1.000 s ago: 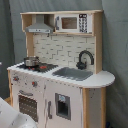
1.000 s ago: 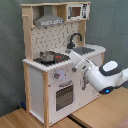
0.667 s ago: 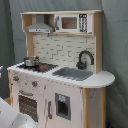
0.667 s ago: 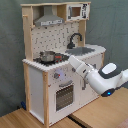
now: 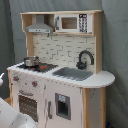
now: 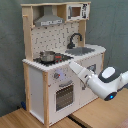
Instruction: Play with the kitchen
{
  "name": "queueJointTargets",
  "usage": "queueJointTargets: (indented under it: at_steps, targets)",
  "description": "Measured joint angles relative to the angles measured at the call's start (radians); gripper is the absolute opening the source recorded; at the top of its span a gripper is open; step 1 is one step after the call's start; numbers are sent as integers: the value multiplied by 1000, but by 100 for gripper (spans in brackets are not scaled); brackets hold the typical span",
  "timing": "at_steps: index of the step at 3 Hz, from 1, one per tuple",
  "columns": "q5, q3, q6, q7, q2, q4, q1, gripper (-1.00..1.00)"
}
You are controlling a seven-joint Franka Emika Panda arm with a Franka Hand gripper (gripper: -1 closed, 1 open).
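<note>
The kitchen (image 5: 60, 75) is a tall white and pale-wood toy with a tile-patterned back, a grey hood (image 5: 39, 25) and a black faucet (image 5: 85, 57) over the sink (image 5: 72, 73). A small metal pot (image 5: 31, 61) stands on the red-ringed hob. In the second exterior view my white arm reaches in from the second exterior view's right. Its gripper (image 6: 71, 64) is at the front edge of the counter of the kitchen (image 6: 45, 80), just right of the hob with the pot (image 6: 47, 56) and above the oven door (image 6: 63, 95). Part of my arm (image 5: 10, 117) shows low at the first exterior view's left.
Red knobs (image 6: 56, 76) sit under the counter edge, close to the gripper. A toy microwave (image 5: 70, 22) fills the top shelf. The kitchen stands on a wooden surface (image 6: 20, 120) before a grey curtain (image 6: 10, 50).
My arm has stretched out from the second exterior view's right towards the kitchen, and its end has come down to the counter's front edge by the hob.
</note>
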Motion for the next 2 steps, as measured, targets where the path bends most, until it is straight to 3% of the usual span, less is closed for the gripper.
queueJointTargets:
  at_steps: [2]
  targets:
    - [-1,7,98,202,0,-76,-5,100]
